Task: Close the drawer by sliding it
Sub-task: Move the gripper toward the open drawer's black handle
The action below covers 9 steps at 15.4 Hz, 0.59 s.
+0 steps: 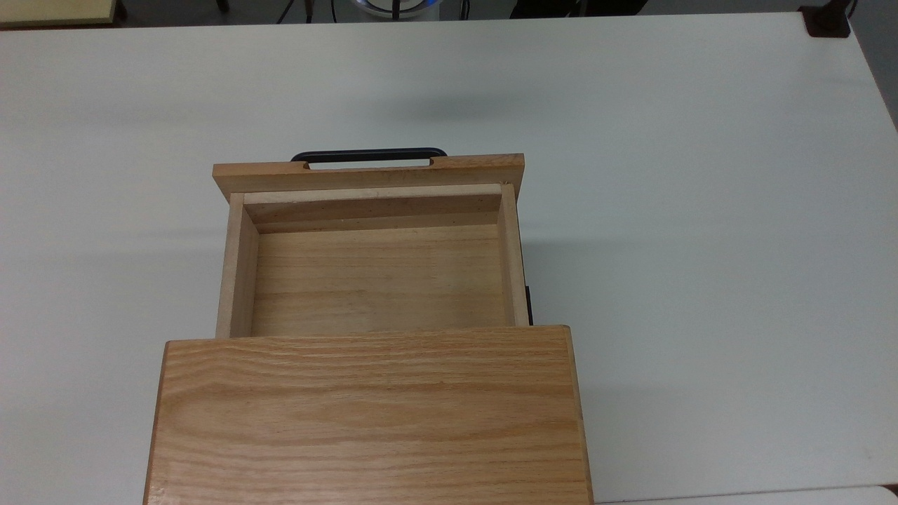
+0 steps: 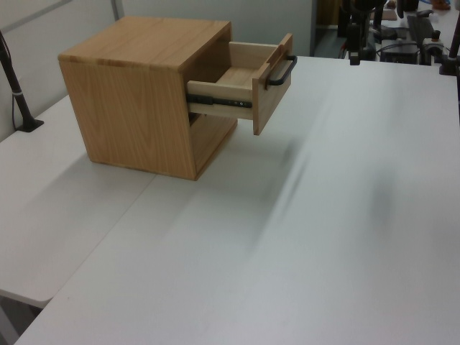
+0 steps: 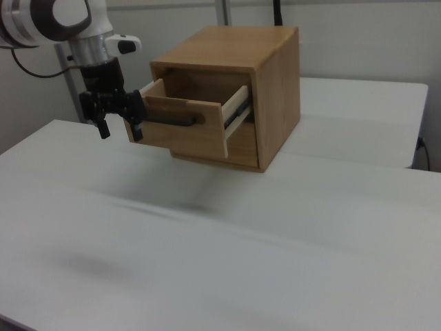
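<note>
With the gripper (image 3: pixel 118 118) apparently open and holding nothing, the drawer (image 3: pixel 185 123) should be pushed squarely on its front panel (image 3: pixel 180 127), straight into the cabinet (image 3: pixel 255 76).

In the top view the cabinet (image 1: pixel 368 417) is cut off at 6 o'clock by the frame's edge, and it hides the rear of the drawer (image 1: pixel 375 280). The handle (image 1: pixel 368 154) at 12 o'clock is partly covered by the drawer's front panel.

In the right view the arm (image 3: pixel 48 21) is cut off at 10 o'clock. The gripper (image 3: pixel 117 114) overlaps the handle's end; contact cannot be told.
</note>
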Each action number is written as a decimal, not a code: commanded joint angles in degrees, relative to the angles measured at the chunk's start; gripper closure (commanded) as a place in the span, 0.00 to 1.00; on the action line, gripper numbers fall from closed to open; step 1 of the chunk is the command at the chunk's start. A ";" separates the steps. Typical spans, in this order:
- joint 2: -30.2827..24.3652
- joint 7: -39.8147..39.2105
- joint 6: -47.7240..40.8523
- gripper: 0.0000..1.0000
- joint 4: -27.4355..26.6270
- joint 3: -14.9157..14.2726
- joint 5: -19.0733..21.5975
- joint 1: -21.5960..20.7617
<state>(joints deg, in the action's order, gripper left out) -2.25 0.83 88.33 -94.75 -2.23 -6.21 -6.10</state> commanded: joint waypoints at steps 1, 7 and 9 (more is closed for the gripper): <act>0.66 0.41 0.62 0.00 1.06 -0.14 -0.48 0.56; 0.75 0.40 0.97 0.00 0.97 -0.14 -0.47 0.48; 0.75 0.40 1.14 0.00 0.97 -0.14 -0.38 0.56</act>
<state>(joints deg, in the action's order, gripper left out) -1.87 1.57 88.53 -94.37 -2.25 -6.22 -5.47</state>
